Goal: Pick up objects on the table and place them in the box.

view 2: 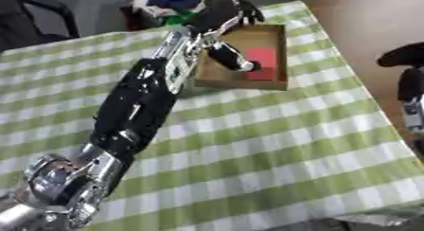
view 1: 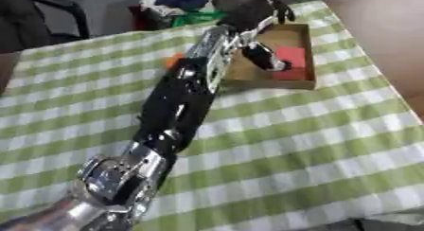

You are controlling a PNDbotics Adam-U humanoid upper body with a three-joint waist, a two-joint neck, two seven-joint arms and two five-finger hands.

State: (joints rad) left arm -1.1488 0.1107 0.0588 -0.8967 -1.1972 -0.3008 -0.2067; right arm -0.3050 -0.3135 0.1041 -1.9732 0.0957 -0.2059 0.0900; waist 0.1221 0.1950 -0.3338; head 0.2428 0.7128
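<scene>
Fingers (view 1: pixel 278 10) of left hand (view 1: pixel 252 12) curl above square cardboard box (view 1: pixel 311 45).

- An indoor room set up like a lab or test space.
- A counter (view 1: pixel 314 145) draped in green-and-white checked cloth fills most of the view.
- Beyond the counter's far edge: grey floor, a dark chair (view 1: pixel 41 14), a heap of blue and green things (view 1: pixel 178 5).

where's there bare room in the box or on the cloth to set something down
Inside the box, the floor near its far wall is bare. The near right corner is crowded by a red block with the left hand's thumb over it. The checked cloth right of the left arm, nearer than the box, is bare.
</scene>
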